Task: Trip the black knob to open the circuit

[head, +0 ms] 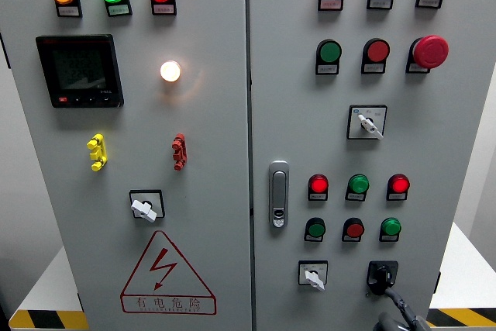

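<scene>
I've got the right hand (403,317) low at bottom edge, w/ a finger up at black knob (381,274), lined up to trip it. Can't tell if fingers are spread or curled; mostly cropped.

The right hand (397,309) rises from the bottom edge, fingertips apparently touching the black knob (380,275) on the cabinet's right door (434,153).

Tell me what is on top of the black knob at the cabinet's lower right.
A dark robot finger of the right hand reaches up from the bottom edge and lies against the black knob, hiding its lower part. The knob's upper part and black square base stay visible.
</scene>
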